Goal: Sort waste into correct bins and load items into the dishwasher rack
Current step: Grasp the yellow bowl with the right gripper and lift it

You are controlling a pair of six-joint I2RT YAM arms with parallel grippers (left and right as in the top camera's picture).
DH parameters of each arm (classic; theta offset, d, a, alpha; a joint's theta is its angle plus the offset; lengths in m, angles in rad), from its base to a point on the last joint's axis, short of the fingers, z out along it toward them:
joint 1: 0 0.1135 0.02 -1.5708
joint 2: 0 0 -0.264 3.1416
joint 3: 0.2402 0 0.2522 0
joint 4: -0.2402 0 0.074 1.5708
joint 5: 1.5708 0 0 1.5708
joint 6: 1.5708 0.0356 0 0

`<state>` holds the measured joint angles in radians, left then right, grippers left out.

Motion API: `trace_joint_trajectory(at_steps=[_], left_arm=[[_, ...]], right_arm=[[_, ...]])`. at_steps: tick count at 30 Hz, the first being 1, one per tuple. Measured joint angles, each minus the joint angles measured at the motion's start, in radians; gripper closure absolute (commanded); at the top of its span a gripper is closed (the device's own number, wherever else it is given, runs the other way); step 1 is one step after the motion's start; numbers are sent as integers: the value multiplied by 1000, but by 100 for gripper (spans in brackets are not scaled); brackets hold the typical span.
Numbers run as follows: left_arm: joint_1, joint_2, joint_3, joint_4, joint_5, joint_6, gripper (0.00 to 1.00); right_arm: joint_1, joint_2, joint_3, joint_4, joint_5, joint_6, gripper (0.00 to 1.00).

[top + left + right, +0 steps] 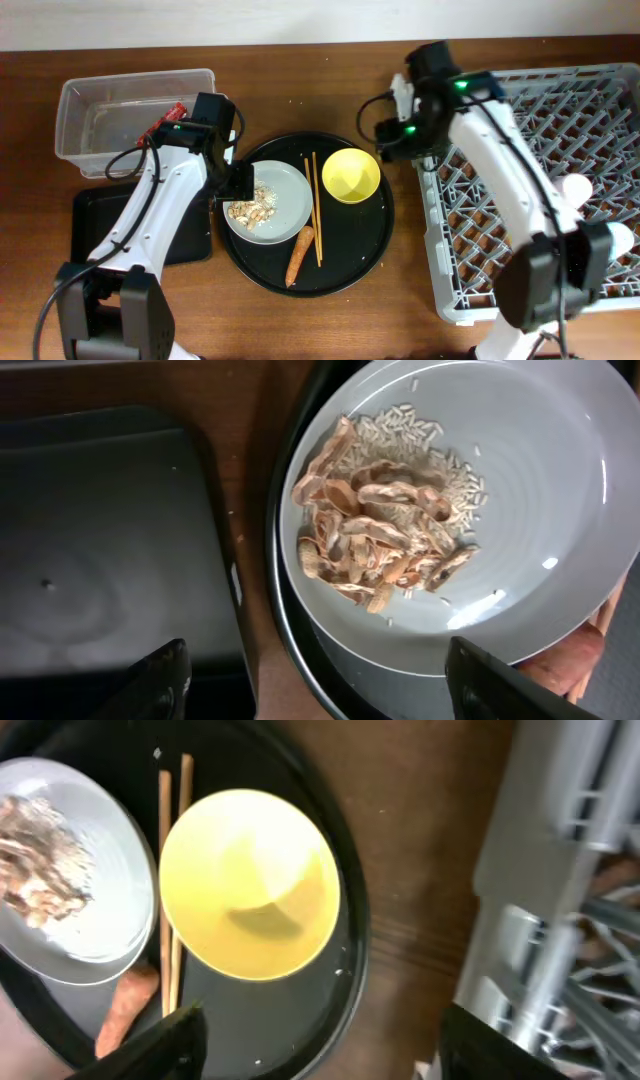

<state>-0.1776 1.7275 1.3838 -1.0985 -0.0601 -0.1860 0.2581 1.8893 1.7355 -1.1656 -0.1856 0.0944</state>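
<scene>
The grey-green plate (280, 205) holds beige food scraps (250, 208) on the round black tray (350, 245), beside the chopsticks (315, 205), the yellow bowl (351, 175) and the carrot (299, 256). My left gripper (232, 185) is open and empty over the plate's left edge; its view shows the scraps (380, 540), the plate (540, 510) and the shallow black tray (100, 560). My right gripper (392, 135) is open and empty, between the bowl (250, 885) and the rack (540, 190). A red wrapper (178, 112) lies in the clear box (100, 125). Tissue is not visible.
The shallow black tray (95, 215) lies under my left arm, in front of the clear box. The rack (570, 870) fills the right side, and my right arm reaches across it. Bare wooden table (400, 300) lies between the round tray and the rack.
</scene>
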Motion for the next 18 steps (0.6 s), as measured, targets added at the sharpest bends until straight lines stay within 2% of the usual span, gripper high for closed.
trace_joint_trajectory(at_steps=[3,7,9,10,11,16,18], left_arm=[[0,0,0,2,-5,0,19],[0,0,0,3,-5,0,19],[0,0,0,3,-5,0,19],[0,0,0,3,-5,0,19],[0,0,0,3,-5,0,19],[0,0,0,3,-5,0,19],[0,0,0,3,-5,0,19]], right_arm=[[23,124,0,37,7,60,48],[39,267,0,68,8,92,61],[46,296,0,76,7,97,77],[46,296,0,79,5,111,90],[46,296,0,79,5,126,96],[46,294,0,78,15,145,96],[46,212,2,59,98,145,96]])
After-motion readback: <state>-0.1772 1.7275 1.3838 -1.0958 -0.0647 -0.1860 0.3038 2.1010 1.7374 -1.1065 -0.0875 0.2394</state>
